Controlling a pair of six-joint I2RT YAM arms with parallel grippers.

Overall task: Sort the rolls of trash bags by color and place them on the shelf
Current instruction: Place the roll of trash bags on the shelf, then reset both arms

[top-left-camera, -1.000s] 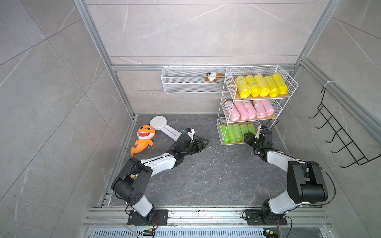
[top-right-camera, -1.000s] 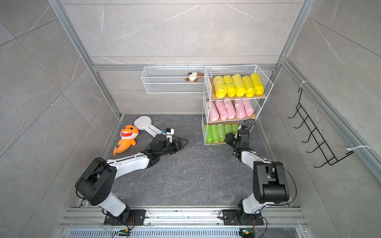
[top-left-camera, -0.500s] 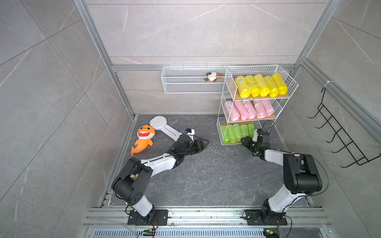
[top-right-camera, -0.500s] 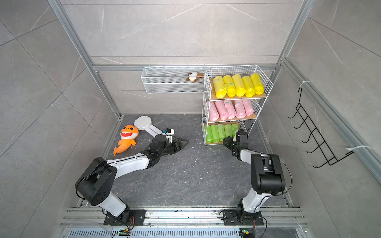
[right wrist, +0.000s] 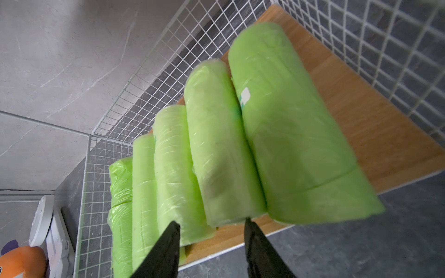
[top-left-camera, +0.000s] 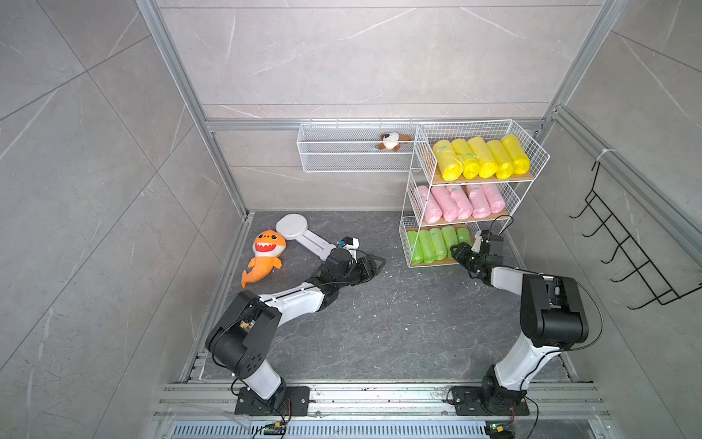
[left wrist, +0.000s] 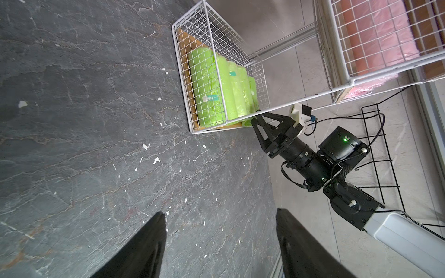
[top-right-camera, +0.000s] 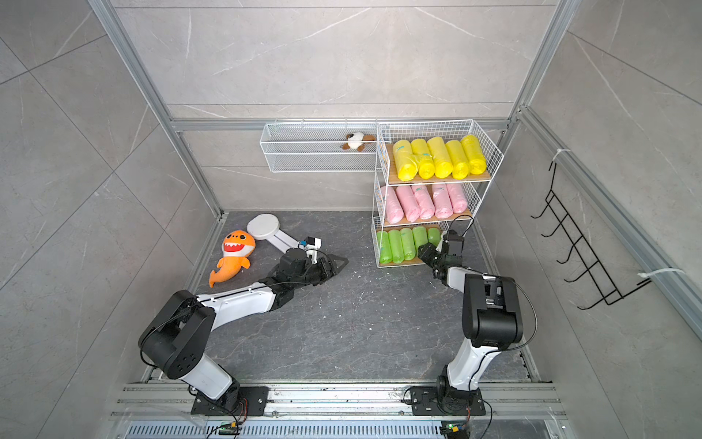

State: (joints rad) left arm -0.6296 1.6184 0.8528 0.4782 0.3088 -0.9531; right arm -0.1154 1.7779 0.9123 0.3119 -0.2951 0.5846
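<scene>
Now the rolls of trash bags (top-left-camera: 480, 157) lie on the shelf (top-left-camera: 475, 129), one color on each tier. The right gripper (right wrist: 209, 222), half open and empty, is at the end of a green roll (right wrist: 221, 144); the left gripper (left wrist: 220, 213) is wide open, empty.

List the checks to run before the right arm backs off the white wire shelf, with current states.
1. Five yellow plastic rolls on the top tier of the white wire-mesh shelf: ok.
2. Five pale pink rolls on the middle tier: ok.
3. Five light green rolls on the bottom tier: ok.
4. Green rolls fully seated: not ok, the rightmost green roll juts past the wooden board at the front.
5. Right gripper unloaded: ok, jaws apart at the roll ends.
6. Left gripper clear of the shelf: ok, open and empty over the dark stone floor.
</scene>
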